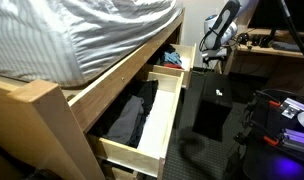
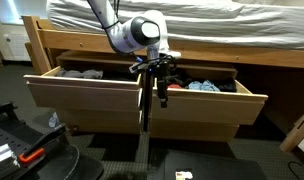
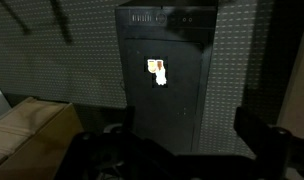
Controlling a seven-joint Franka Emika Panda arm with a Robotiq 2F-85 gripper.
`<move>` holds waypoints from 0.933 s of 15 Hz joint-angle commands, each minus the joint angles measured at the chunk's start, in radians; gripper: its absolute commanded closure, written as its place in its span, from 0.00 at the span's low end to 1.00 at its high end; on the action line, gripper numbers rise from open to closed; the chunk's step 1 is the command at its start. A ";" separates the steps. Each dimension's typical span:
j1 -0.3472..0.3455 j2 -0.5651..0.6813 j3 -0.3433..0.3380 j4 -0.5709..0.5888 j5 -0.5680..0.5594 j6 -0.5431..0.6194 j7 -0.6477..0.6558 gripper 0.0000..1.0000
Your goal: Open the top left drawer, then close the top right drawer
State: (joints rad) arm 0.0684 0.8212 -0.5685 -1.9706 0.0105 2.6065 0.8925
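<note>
Risk: pushing top right drawer [image 2: 204, 112] off-centre near inner corner, racking it on runners, jamming half shut. Possible snagging of heaped blue clothes [image 2: 202, 86] under bed frame [image 2: 262, 57]. Top left drawer [image 2: 87, 100] already out, black clothing [image 1: 132, 115] showing. End effector [image 2: 160, 92] between both fronts, spread wide, empty, seemingly touching nothing.

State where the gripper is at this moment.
In an exterior view the gripper hangs in front of the bed, at the gap between the left drawer and the right drawer, both pulled out.
</note>
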 commanded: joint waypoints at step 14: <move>-0.301 0.140 0.324 0.227 0.122 0.262 -0.433 0.00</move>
State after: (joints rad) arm -0.2558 0.9535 -0.2246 -1.7487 0.0760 2.8724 0.4995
